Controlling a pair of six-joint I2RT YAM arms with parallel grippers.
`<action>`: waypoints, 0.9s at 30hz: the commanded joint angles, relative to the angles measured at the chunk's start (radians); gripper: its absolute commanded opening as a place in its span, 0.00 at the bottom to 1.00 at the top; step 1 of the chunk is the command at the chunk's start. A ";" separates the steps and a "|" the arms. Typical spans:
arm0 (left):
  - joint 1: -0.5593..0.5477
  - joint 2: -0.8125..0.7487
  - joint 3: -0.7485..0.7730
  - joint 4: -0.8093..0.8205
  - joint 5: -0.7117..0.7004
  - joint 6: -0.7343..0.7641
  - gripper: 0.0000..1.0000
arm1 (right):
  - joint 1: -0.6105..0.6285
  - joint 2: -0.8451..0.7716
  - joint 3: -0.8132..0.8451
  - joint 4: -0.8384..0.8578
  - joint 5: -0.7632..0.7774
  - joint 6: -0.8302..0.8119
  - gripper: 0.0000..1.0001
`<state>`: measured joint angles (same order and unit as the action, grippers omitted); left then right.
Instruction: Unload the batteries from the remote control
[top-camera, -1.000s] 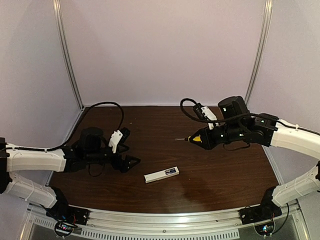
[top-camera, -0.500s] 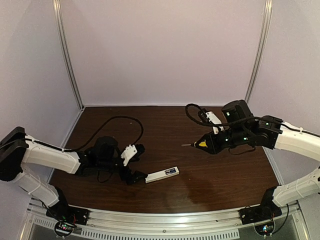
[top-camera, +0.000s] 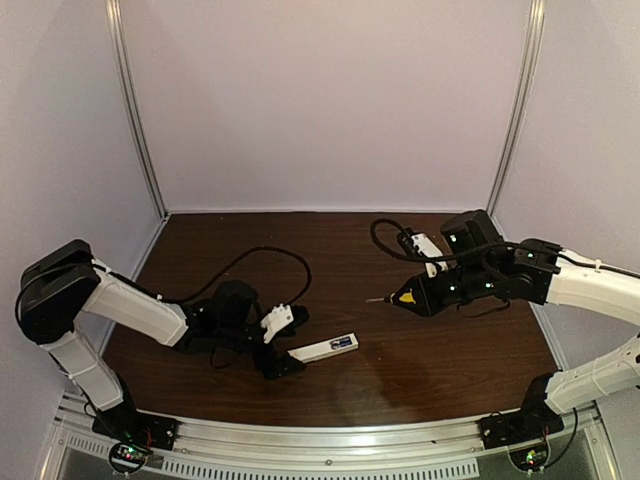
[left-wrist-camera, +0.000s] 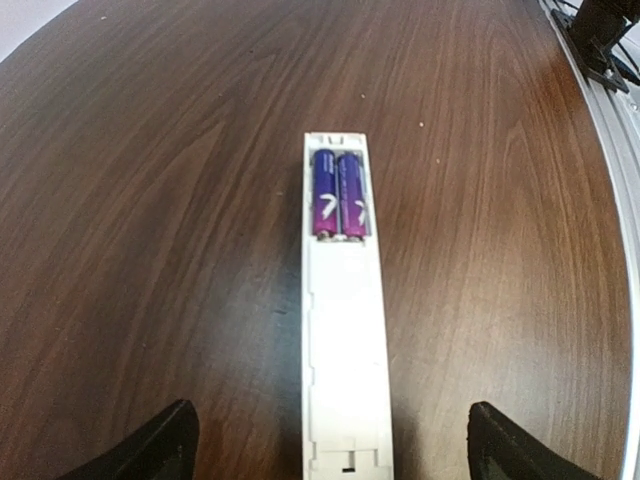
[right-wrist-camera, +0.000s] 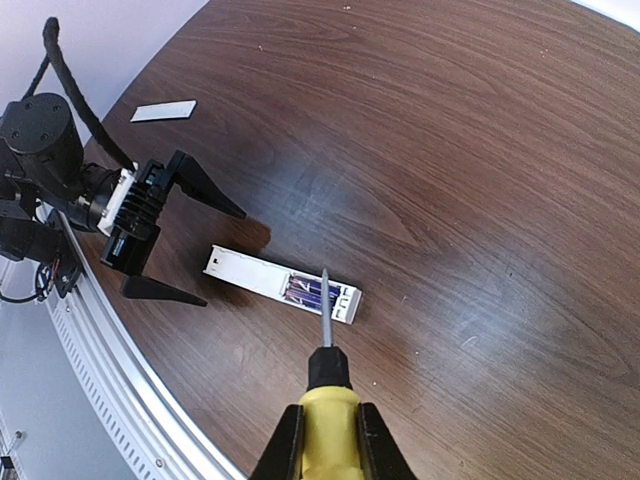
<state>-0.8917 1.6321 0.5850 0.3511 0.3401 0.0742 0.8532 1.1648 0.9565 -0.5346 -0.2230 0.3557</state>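
The white remote control (top-camera: 322, 350) lies flat near the table's front middle, its compartment open. Two blue-purple batteries (left-wrist-camera: 338, 193) sit side by side in its far end; they also show in the right wrist view (right-wrist-camera: 314, 293). My left gripper (top-camera: 284, 343) is open, low at the remote's left end, its fingertips (left-wrist-camera: 165, 447) on either side of the remote (left-wrist-camera: 344, 340) without touching it. My right gripper (right-wrist-camera: 330, 440) is shut on the yellow-handled screwdriver (right-wrist-camera: 327, 400), held above the table to the right (top-camera: 405, 295), its tip pointing towards the remote (right-wrist-camera: 270, 274).
The thin white cover strip (right-wrist-camera: 163, 111) lies on the table far left, behind the left arm. A black cable (top-camera: 262, 258) loops over the table behind the left arm. The metal front rail (top-camera: 330, 440) runs along the near edge.
My left gripper has slid right along the table and now straddles the remote's left end. My right gripper has shifted slightly with the screwdriver.
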 joint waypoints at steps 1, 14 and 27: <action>-0.021 0.038 0.023 0.060 -0.017 0.036 0.93 | 0.001 -0.008 -0.016 0.032 0.007 0.012 0.00; -0.039 0.080 -0.095 0.308 -0.080 0.043 0.87 | 0.001 0.007 -0.041 0.073 -0.001 0.022 0.00; -0.043 0.153 -0.144 0.477 -0.088 0.012 0.85 | 0.001 0.029 -0.052 0.109 -0.011 0.035 0.00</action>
<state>-0.9283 1.7515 0.4519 0.7311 0.2649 0.0975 0.8532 1.1862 0.9134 -0.4526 -0.2314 0.3744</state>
